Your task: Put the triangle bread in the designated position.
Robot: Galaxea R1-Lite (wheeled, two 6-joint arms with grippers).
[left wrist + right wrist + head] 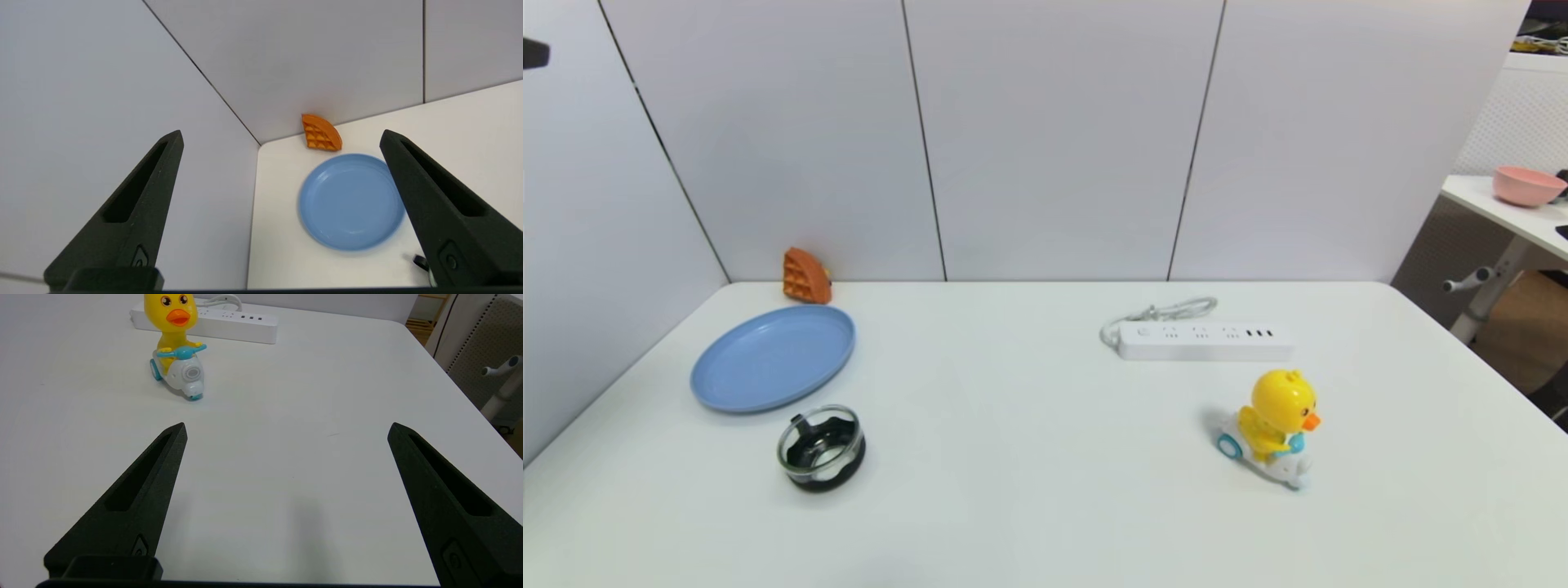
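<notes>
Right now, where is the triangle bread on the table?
In the head view the triangle bread is at the far left of the table, leaning against the back wall just behind the blue plate, not on it.

Bright, even light falls from above. The white worktop (1029,457) shows only soft, faint shadows, one beside the duck toy (1274,429). There is no harsh glare. Wall lines bow slightly toward the head view's edges.
</notes>
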